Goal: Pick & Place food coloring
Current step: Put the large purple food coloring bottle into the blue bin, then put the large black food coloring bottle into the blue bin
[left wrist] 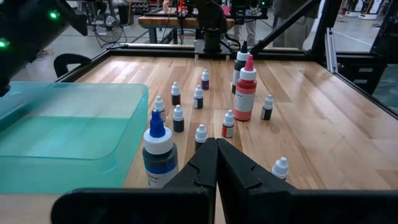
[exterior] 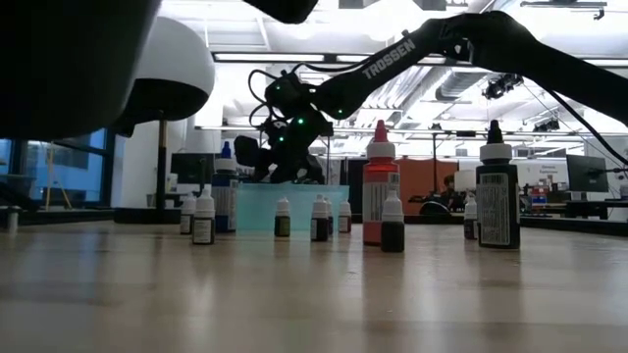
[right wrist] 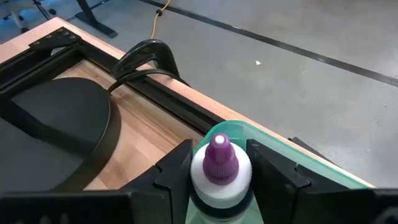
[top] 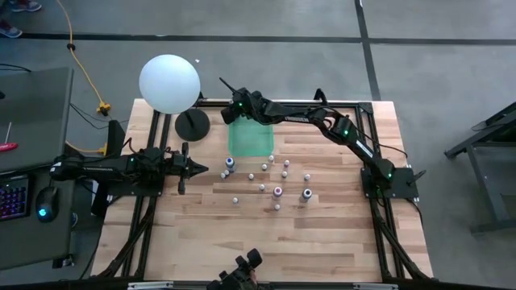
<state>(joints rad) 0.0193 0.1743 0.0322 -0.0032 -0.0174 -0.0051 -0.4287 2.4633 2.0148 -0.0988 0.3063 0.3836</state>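
- Purple-tipped bottle point(right wrist: 220, 169) sits between our right gripper point(right wrist: 219, 177) fingers over the green tray point(top: 250, 138); whether it is gripped or being released, we cannot tell.
- Beside the tray, about a dozen bottles point(top: 278, 192) wait on the worktop point(top: 322, 242).
- Our left gripper point(top: 192, 167) rests closed, empty.

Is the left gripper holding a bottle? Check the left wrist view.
No, the left gripper is shut on nothing, with the blue-capped bottle standing free beside it.

We see a translucent green tray point(top: 249, 138) on the pale striped wood worktop point(top: 322, 242), beside a white globe lamp point(top: 169, 83) with a black base. Among the white-capped bottles point(left wrist: 178, 118), one is red point(left wrist: 245, 93), one blue-tipped point(left wrist: 159, 148), one purple-tipped point(right wrist: 219, 165).
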